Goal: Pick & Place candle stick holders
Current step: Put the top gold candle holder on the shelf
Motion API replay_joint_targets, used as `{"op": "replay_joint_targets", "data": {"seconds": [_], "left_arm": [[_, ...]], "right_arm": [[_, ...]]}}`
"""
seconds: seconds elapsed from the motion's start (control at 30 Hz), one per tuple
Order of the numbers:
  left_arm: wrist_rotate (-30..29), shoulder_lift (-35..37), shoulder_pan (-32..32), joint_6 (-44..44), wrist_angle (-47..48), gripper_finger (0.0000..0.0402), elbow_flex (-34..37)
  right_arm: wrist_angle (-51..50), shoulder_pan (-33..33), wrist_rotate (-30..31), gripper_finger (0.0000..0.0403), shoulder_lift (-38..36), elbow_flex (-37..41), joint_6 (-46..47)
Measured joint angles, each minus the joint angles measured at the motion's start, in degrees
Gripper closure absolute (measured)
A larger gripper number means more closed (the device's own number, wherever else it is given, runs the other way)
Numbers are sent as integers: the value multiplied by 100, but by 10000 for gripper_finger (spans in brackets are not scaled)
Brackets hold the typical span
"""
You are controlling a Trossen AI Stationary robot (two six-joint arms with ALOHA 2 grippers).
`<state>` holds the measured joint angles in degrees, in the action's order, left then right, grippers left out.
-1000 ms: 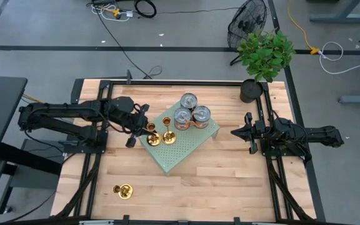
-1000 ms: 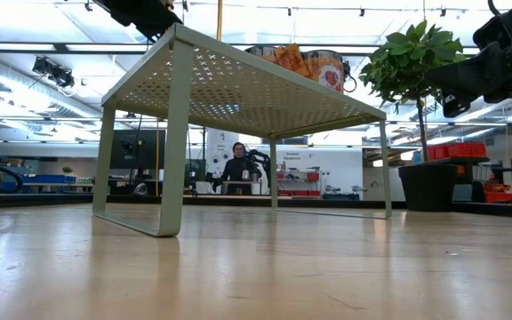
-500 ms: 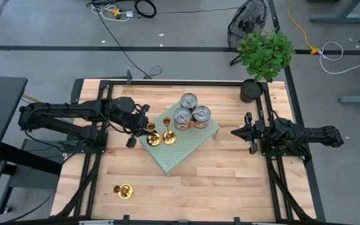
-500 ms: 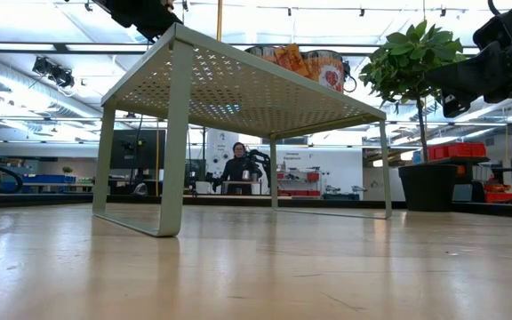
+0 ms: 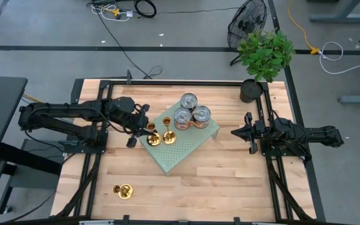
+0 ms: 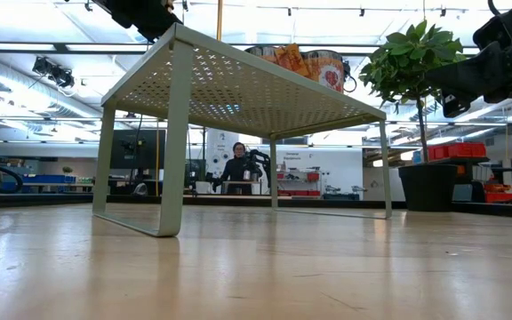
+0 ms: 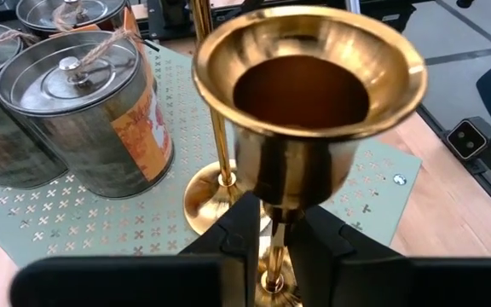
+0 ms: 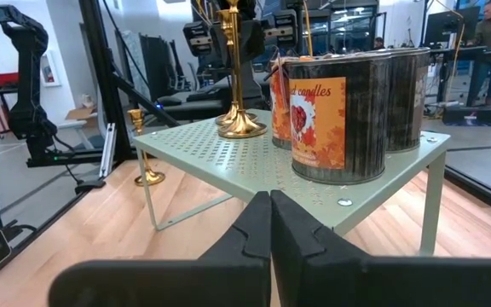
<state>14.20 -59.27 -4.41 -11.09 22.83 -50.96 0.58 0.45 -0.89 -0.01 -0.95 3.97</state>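
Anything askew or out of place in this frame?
One candle stick holder sits alone on the table's near-left, apart from the two on the green shelf; it stands upright. Nothing spilled or damaged.

One readable text: "candles", in dark lettering on the orange leaf-pattern label of the nearest tin can (image 8: 341,115), right wrist view. Smaller print below it on the same label: illegible. Label on the can (image 7: 88,119) in the left wrist view: no lettering legible.

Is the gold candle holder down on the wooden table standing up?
Yes. The candle holder looks tipped from above but upright in the right wrist view.
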Motion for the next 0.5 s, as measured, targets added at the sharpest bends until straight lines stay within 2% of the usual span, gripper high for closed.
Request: {"op": "replay_joint_targets", "data": {"seconds": [0.5], "left_arm": [[-68,0,0,-1,1,291,0]], "right_arm": [[2,1,0,400,0,0,2]]}}
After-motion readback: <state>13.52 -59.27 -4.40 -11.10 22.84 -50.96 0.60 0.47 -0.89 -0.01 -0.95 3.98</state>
